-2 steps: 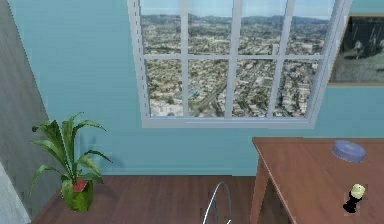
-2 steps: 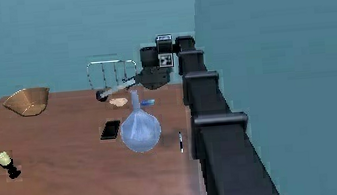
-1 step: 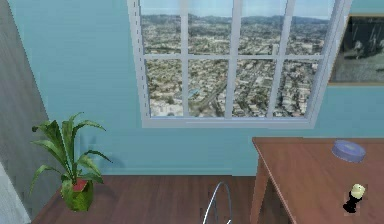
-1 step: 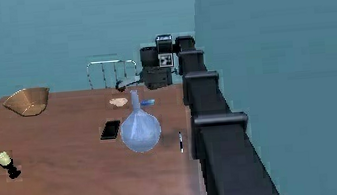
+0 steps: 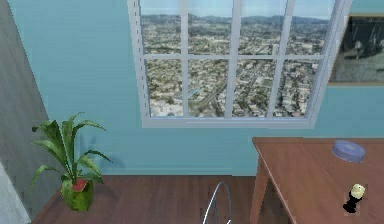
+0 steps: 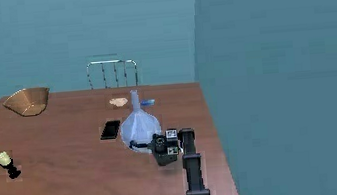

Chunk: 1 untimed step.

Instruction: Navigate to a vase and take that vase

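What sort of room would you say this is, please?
Probably a dining room or living area in a home: a brown wooden table, a large white-framed window overlooking a city, and a green leafy potted plant.

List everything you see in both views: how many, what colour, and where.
vase: one, pale blue glass, mid-table in the arm side view
table: one, brown wood, under it
bowl: one, brown, table's far left
flat slab: one, black, left of the vase
small object: one, dark with yellow top, table's near left
dish: one, bluish, on the table, forward view's right
chairs: two, thin metal frames, one beyond the table in the arm side view, one at the forward view's bottom middle
plant: one, green, forward view's lower left
window: one, white frame, forward view's middle
picture: one, dark, right of window
arm: one, dark, bottom edge; jaws near the vase, cannot tell if holding anything
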Tool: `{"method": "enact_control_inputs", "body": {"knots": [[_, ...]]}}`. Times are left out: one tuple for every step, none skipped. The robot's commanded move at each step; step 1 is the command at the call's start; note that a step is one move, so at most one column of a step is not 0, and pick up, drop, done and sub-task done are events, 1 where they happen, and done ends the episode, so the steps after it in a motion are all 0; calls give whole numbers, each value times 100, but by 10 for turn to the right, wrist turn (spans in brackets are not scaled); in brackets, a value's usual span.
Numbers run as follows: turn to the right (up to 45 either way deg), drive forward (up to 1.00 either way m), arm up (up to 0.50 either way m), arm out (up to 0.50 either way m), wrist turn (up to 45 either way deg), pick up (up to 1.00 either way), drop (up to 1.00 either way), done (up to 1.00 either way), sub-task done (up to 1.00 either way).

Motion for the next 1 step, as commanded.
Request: {"method": "enact_control_inputs", "body": {"knots": [[0, 0, 0, 0, 0, 100, 0, 0, 0]]}}
